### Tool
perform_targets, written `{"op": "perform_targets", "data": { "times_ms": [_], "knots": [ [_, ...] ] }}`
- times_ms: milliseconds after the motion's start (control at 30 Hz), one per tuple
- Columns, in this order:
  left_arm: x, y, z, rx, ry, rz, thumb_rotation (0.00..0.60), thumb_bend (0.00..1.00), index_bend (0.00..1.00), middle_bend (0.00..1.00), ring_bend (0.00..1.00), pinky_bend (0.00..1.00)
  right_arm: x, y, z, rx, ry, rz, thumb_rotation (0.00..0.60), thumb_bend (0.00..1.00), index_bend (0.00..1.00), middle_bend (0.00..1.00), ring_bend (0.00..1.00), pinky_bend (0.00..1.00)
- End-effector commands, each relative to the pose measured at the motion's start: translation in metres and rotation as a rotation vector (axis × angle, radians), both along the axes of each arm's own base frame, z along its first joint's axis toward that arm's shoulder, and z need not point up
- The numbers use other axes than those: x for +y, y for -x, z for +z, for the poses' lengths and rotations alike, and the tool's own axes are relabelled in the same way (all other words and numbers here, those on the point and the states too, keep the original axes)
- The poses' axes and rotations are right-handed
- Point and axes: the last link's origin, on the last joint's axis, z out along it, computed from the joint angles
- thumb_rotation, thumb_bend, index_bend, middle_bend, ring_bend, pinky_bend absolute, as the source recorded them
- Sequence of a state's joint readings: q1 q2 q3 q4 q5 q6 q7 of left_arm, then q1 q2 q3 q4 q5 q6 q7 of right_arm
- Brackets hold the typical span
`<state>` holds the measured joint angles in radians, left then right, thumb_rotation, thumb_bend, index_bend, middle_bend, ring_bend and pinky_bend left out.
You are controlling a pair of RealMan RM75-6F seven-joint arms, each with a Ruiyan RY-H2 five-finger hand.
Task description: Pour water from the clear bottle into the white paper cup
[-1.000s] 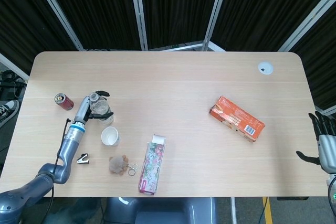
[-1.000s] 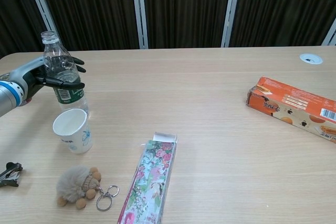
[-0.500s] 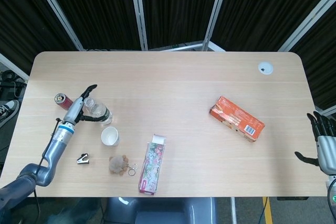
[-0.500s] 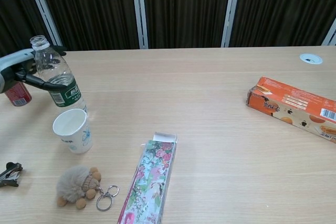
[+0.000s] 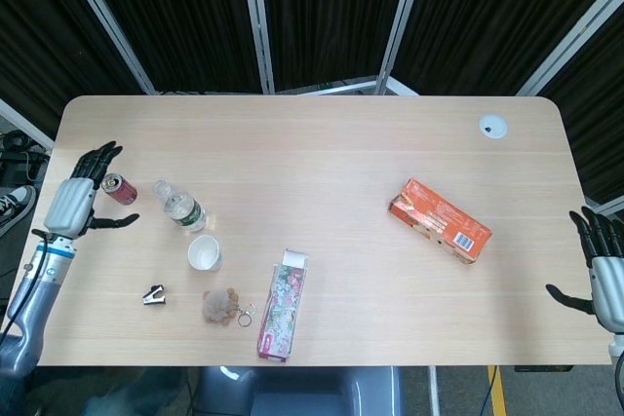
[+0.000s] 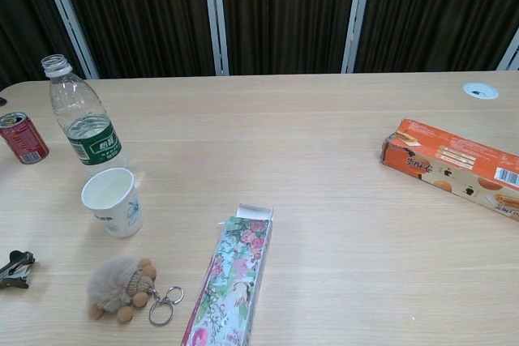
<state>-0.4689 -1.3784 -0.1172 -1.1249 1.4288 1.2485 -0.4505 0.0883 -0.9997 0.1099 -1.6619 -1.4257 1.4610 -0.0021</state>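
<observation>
The clear bottle (image 5: 179,206) (image 6: 83,123) stands upright and uncapped on the table, with a green label and a little water in it. Just in front of it sits the white paper cup (image 5: 204,253) (image 6: 113,201), upright. My left hand (image 5: 78,203) hovers at the table's left edge with fingers spread, holding nothing, well apart from the bottle; the chest view does not show it. My right hand (image 5: 603,270) hangs off the table's right edge, fingers apart and holding nothing.
A red can (image 5: 119,188) (image 6: 23,138) stands left of the bottle. A black clip (image 5: 154,294), a furry keychain (image 5: 222,306) and a flowered carton (image 5: 282,304) lie near the front. An orange box (image 5: 441,220) lies at the right.
My left hand has let go of the bottle and drawn back to the left, past the red can. The bottle now stands on its own. The right hand barely moved.
</observation>
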Motion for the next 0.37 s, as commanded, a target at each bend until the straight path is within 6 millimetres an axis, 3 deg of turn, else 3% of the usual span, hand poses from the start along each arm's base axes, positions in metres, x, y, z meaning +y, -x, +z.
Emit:
{"op": "perform_targets", "data": {
  "times_ms": [33,167,367],
  "knots": [
    [-0.053,-0.003,0.052,0.277,-0.182,0.066,0.6,0.0,0.0,0.0,0.0,0.0,0.0,-0.001,0.001,0.008,0.004,0.008,0.6,0.0,0.0,0.0,0.0,0.0],
    [-0.094,-0.01,0.059,0.412,-0.219,0.19,0.6,0.0,0.0,0.0,0.0,0.0,0.0,-0.004,0.0,-0.002,-0.004,0.024,0.6,0.0,0.0,0.0,0.0,0.0],
    [-0.125,-0.02,0.058,0.378,-0.204,0.256,0.6,0.0,0.0,0.0,0.0,0.0,0.002,-0.006,0.004,-0.019,0.006,0.043,0.6,0.0,0.0,0.0,0.0,0.0]
  ]
}}
